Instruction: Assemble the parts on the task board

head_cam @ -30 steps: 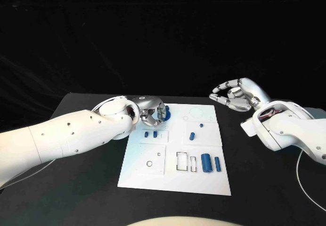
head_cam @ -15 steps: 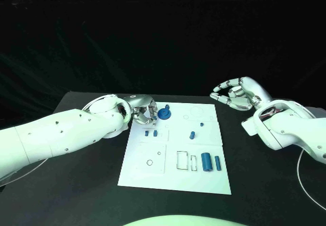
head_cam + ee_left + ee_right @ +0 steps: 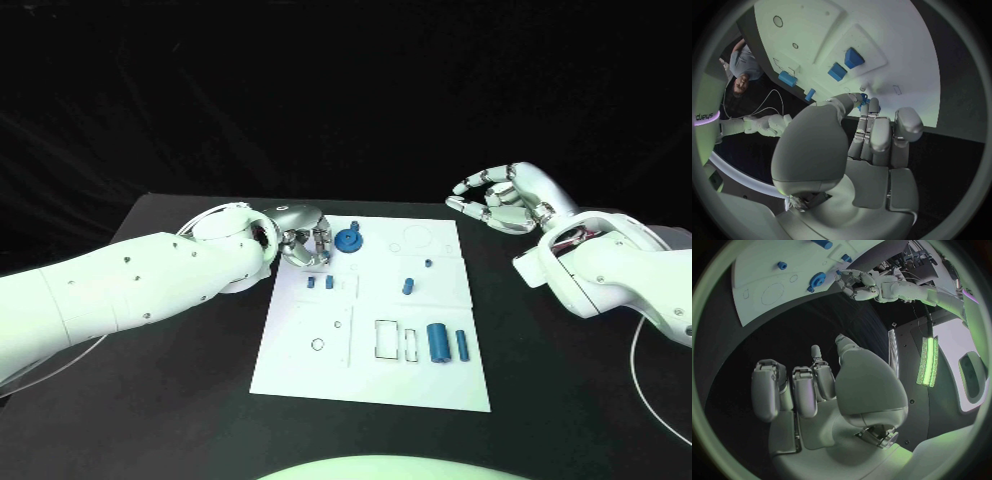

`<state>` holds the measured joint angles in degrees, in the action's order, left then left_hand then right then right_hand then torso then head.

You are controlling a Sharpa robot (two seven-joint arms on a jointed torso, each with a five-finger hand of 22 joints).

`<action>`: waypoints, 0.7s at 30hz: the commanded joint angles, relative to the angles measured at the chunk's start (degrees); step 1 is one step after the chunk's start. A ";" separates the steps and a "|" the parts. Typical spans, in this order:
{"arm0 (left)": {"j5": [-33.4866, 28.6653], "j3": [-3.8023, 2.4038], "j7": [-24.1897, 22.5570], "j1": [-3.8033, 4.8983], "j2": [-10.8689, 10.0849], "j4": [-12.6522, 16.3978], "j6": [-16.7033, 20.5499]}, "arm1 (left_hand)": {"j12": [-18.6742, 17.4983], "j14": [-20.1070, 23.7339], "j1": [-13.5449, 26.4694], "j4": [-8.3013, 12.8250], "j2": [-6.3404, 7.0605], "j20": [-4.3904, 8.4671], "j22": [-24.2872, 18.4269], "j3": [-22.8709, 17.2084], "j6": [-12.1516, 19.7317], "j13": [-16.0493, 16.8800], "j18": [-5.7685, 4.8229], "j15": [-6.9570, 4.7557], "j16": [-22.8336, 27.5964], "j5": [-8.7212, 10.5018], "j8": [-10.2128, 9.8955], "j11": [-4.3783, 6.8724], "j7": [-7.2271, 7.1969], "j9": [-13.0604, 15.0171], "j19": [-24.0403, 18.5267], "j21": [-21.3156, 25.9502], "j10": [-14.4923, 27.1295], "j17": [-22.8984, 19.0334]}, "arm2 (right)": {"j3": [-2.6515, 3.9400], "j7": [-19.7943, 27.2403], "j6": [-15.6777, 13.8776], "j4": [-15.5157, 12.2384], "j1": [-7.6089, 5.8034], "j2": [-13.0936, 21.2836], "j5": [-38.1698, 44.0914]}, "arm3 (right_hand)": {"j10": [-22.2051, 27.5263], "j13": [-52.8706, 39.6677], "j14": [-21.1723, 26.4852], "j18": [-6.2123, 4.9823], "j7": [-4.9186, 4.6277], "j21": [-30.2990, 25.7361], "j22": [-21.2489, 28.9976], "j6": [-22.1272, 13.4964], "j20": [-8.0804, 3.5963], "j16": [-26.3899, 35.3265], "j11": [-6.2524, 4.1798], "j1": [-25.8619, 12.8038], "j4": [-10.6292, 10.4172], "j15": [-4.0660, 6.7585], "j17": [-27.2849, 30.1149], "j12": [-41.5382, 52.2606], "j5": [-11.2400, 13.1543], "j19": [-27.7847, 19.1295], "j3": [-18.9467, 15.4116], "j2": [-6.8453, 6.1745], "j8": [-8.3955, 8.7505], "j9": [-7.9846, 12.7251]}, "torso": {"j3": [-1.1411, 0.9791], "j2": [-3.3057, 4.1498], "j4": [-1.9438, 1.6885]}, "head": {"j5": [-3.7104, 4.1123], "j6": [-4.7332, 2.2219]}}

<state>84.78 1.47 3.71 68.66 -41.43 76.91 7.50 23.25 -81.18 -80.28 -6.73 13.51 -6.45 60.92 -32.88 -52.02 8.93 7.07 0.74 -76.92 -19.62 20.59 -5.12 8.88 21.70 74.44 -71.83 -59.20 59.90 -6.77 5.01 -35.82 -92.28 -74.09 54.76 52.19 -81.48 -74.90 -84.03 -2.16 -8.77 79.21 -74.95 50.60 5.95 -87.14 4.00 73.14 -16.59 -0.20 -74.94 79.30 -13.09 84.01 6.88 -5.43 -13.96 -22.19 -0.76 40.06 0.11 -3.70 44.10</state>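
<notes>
Presently the left hand sits at the task board's far left corner, fingers partly open beside the round blue part, which lies just board-inward of them; the right hand hovers well apart, loosely curled, empty.

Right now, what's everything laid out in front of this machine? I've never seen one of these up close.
Table: one, black, under everything.
Task board: one, white plate, middle of the table, with outlined slots and circles drawn on it.
Blue gear-like part: one, at the board's far left corner, right beside the left hand's fingers; contact cannot be told.
Small blue blocks: two, side by side on the board's left half.
Small blue pieces: two, mid-board, toward the right.
Blue cylinders: two, lying on their sides, near right part of the board.
Left hand: silver, at the board's far left corner.
Right hand: silver, raised off the board's right side, fingers curled, holding nothing.
</notes>
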 commanded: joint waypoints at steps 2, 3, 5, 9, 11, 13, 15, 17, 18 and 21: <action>-0.46 0.06 0.06 -0.08 0.34 -0.23 -2.27 | -0.24 -0.33 0.77 -0.27 0.01 0.03 -0.03 0.19 -0.39 -0.07 -0.75 -0.10 -0.02 0.24 -0.20 0.06 0.00 -0.09 0.44 -0.23 -0.43 -0.06 | 0.01 0.32 0.42 -0.03 0.04 -0.04 0.30 | 0.20 -5.12 -3.92 -0.49 0.04 -0.09 -7.37 -0.51 -0.30 0.35 -0.05 -0.38 0.09 0.50 -5.78 0.08 -0.18 0.69 -0.28 0.28 -0.28 -0.08 | -0.01 0.02 -0.04 | -0.01 0.14; -0.46 0.08 0.09 -0.09 0.37 -0.27 -2.42 | -0.29 -0.29 0.82 -0.29 0.03 0.04 -0.07 0.22 -0.41 -0.09 -0.74 -0.11 0.05 0.26 -0.24 0.05 0.00 -0.10 0.42 -0.21 -0.46 -0.22 | 0.01 0.32 0.42 -0.03 0.04 -0.04 0.30 | 0.20 -5.12 -3.92 -0.49 0.04 -0.09 -7.37 -0.51 -0.30 0.35 -0.05 -0.38 0.09 0.50 -5.78 0.08 -0.18 0.69 -0.28 0.28 -0.28 -0.08 | -0.02 0.01 -0.04 | -0.02 0.15; -0.46 0.10 0.14 -0.11 0.41 -0.32 -2.77 | -0.29 -0.29 0.82 -0.29 0.03 0.04 -0.07 0.22 -0.41 -0.09 -0.74 -0.11 0.05 0.26 -0.24 0.05 0.00 -0.10 0.42 -0.21 -0.46 -0.22 | 0.01 0.33 0.42 -0.03 0.04 -0.04 0.30 | 0.20 -5.12 -3.92 -0.49 0.04 -0.09 -7.37 -0.51 -0.30 0.35 -0.05 -0.38 0.09 0.50 -5.78 0.08 -0.18 0.69 -0.28 0.28 -0.28 -0.08 | -0.03 -0.02 -0.01 | 0.02 0.17; -0.46 0.14 0.17 -0.14 0.45 -0.31 -3.34 | -0.34 -0.29 0.85 -0.31 0.04 0.05 -0.11 0.24 -0.42 -0.10 -0.74 -0.11 0.06 0.27 -0.26 0.05 0.00 -0.11 0.40 -0.18 -0.49 -0.24 | 0.01 0.33 0.41 -0.02 0.04 -0.03 0.30 | 0.20 -5.12 -3.92 -0.49 0.04 -0.09 -7.37 -0.51 -0.30 0.35 -0.05 -0.38 0.09 0.50 -5.78 0.08 -0.18 0.69 -0.28 0.28 -0.28 -0.08 | -0.01 -0.05 -0.03 | -0.10 0.18; -0.46 0.14 0.13 -0.14 0.45 -0.28 -3.51 | -0.37 -0.26 0.89 -0.32 0.04 0.05 -0.19 0.26 -0.43 -0.12 -0.72 -0.11 0.09 0.29 -0.28 0.06 -0.01 -0.12 0.36 -0.13 -0.52 -0.33 | 0.01 0.33 0.41 -0.02 0.04 -0.03 0.30 | 0.20 -5.12 -3.92 -0.49 0.04 -0.09 -7.37 -0.51 -0.30 0.35 -0.05 -0.38 0.09 0.50 -5.78 0.08 -0.18 0.69 -0.28 0.28 -0.28 -0.08 | -0.01 -0.05 -0.04 | -0.13 0.21; -0.46 0.15 0.11 -0.15 0.46 -0.23 -3.63 | -0.37 -0.26 0.89 -0.32 0.04 0.05 -0.19 0.26 -0.43 -0.12 -0.72 -0.11 0.09 0.29 -0.28 0.06 -0.01 -0.12 0.36 -0.13 -0.52 -0.33 | 0.01 0.33 0.40 -0.02 0.04 -0.03 0.30 | 0.20 -5.12 -3.92 -0.49 0.04 -0.09 -7.37 -0.51 -0.30 0.35 -0.05 -0.38 0.09 0.50 -5.78 0.08 -0.18 0.69 -0.28 0.28 -0.28 -0.08 | -0.01 -0.03 -0.06 | -0.09 0.21; -0.46 0.15 0.10 -0.15 0.47 -0.20 -3.71 | -0.37 -0.26 0.89 -0.32 0.04 0.05 -0.19 0.26 -0.43 -0.12 -0.72 -0.11 0.09 0.29 -0.28 0.06 -0.01 -0.12 0.36 -0.13 -0.52 -0.33 | 0.01 0.33 0.39 -0.02 0.04 -0.04 0.30 | 0.20 -5.12 -3.92 -0.49 0.04 -0.09 -7.37 -0.51 -0.30 0.35 -0.05 -0.38 0.09 0.50 -5.78 0.08 -0.18 0.69 -0.28 0.28 -0.28 -0.08 | -0.01 -0.04 -0.05 | -0.11 0.17; -0.46 0.16 0.10 -0.15 0.49 -0.19 -3.78 | -0.37 -0.26 0.89 -0.32 0.04 0.05 -0.19 0.26 -0.43 -0.12 -0.72 -0.11 0.09 0.29 -0.28 0.06 -0.01 -0.12 0.36 -0.13 -0.52 -0.33 | 0.01 0.34 0.39 -0.02 0.04 -0.05 0.31 | 0.20 -5.12 -3.92 -0.49 0.04 -0.09 -7.37 -0.51 -0.30 0.35 -0.05 -0.38 0.09 0.50 -5.78 0.08 -0.18 0.69 -0.28 0.28 -0.28 -0.08 | -0.01 -0.04 -0.03 | -0.16 0.15; -0.46 0.16 0.09 -0.16 0.49 -0.19 -3.83 | -0.43 -0.24 0.94 -0.36 0.03 0.05 -0.18 0.29 -0.50 -0.14 -0.73 -0.11 0.13 0.31 -0.29 0.07 -0.03 -0.12 0.36 -0.14 -0.58 -0.42 | 0.01 0.34 0.39 -0.02 0.04 -0.05 0.31 | 0.20 -5.12 -3.92 -0.49 0.04 -0.09 -7.37 -0.51 -0.30 0.35 -0.05 -0.38 0.09 0.50 -5.78 0.08 -0.18 0.69 -0.28 0.28 -0.28 -0.08 | -0.01 -0.05 -0.03 | -0.15 0.20; -0.46 0.17 0.09 -0.16 0.49 -0.20 -3.93 | -0.48 -0.22 0.96 -0.37 -0.03 0.05 -0.24 0.30 -0.58 -0.16 -0.72 -0.13 0.16 0.33 -0.30 0.10 -0.07 -0.13 0.32 -0.09 -0.68 -0.49 | 0.01 0.34 0.38 -0.01 0.04 -0.05 0.31 | 0.20 -5.12 -3.92 -0.49 0.04 -0.09 -7.37 -0.51 -0.30 0.35 -0.05 -0.38 0.09 0.50 -5.78 0.08 -0.18 0.69 -0.28 0.28 -0.28 -0.08 | -0.02 -0.02 -0.04 | -0.16 0.20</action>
<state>84.63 1.65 3.86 68.52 -41.07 76.59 4.77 23.01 -81.17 -79.82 -6.89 13.51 -6.45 60.72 -32.72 -52.23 8.82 7.07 0.74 -76.92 -19.64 20.60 -4.91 8.67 21.63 74.44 -71.82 -59.41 59.47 -6.77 5.02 -35.82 -92.27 -74.09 54.75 52.19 -81.48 -74.95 -84.03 -2.16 -8.77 79.21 -74.93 50.60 5.95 -87.14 4.00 73.14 -16.59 -0.19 -74.92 79.30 -13.09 84.01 6.88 -5.43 -13.96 -22.17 -0.78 40.01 0.07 -3.83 44.30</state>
